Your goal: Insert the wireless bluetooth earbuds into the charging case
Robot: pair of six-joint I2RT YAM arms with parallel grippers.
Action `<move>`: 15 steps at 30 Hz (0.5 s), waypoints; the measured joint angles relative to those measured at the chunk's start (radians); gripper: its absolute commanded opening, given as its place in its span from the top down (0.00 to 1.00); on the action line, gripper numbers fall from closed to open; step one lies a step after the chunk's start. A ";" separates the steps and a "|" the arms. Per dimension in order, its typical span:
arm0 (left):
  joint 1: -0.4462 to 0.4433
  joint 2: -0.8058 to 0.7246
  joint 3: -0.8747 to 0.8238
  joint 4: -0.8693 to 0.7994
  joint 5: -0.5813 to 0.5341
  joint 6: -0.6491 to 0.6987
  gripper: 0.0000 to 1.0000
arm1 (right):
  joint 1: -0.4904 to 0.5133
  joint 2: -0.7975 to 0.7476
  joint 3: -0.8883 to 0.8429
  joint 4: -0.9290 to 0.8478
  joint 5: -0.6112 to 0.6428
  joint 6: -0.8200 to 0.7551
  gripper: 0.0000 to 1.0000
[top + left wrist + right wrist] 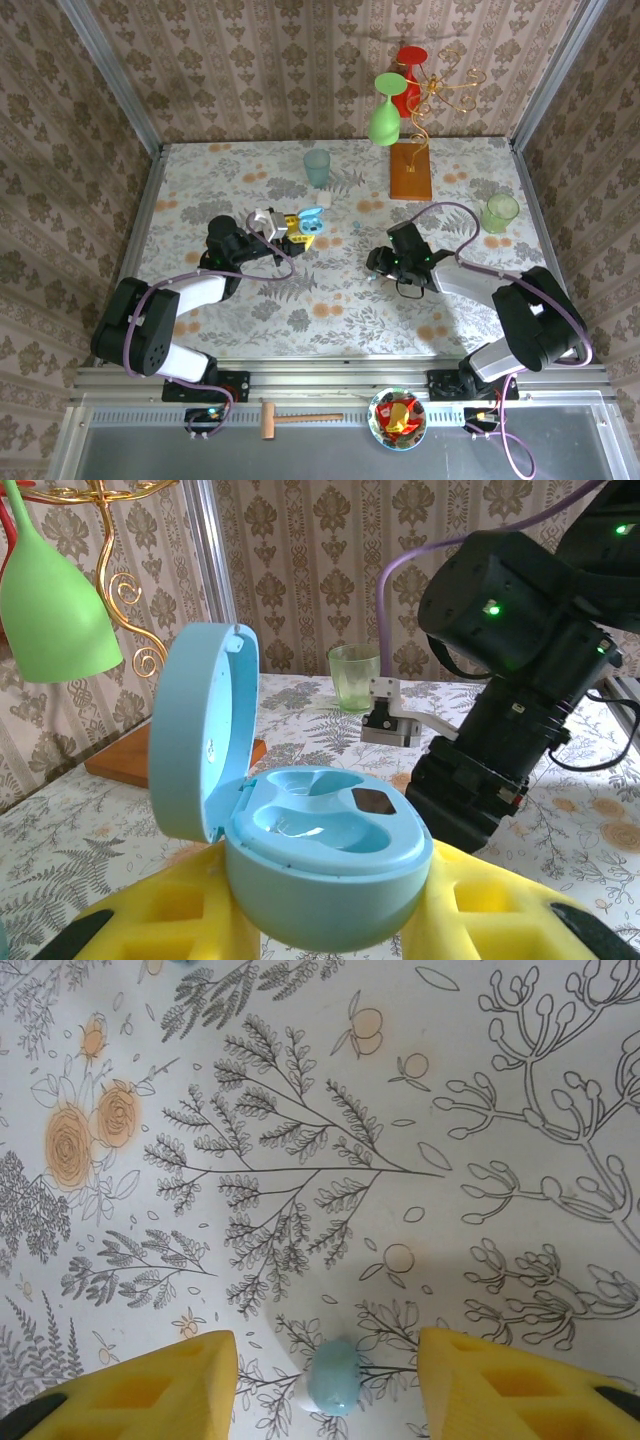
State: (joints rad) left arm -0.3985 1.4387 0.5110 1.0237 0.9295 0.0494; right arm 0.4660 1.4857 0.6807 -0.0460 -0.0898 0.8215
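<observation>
Floral tablecloth (330,300), left tool (325,920) seemingly clasping charging case (330,850), right tool (332,1388) spread above earbud (333,1372)

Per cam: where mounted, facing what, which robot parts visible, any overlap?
Top external: above, behind the bases, facing down at the table; both arms, left tool, right tool.
Left wrist: on left arm, facing level across the open charging case toward the right arm; own yellow fingers below.
Right wrist: on right arm, facing straight down at the table; own yellow fingertips flank a light blue earbud.
Shared: top and left wrist both show the charging case and green cup.
</observation>
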 measured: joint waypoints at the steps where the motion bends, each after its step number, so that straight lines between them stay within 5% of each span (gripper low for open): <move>1: 0.000 0.000 0.000 0.000 0.000 0.000 0.74 | -0.014 0.007 0.000 0.001 -0.025 -0.006 0.56; 15: 0.000 -0.003 0.000 0.000 0.000 0.000 0.74 | -0.057 0.095 -0.011 0.075 -0.212 0.001 0.68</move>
State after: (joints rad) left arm -0.3985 1.4361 0.5110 1.0233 0.9295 0.0498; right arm 0.4091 1.5806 0.6693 0.0292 -0.3016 0.8223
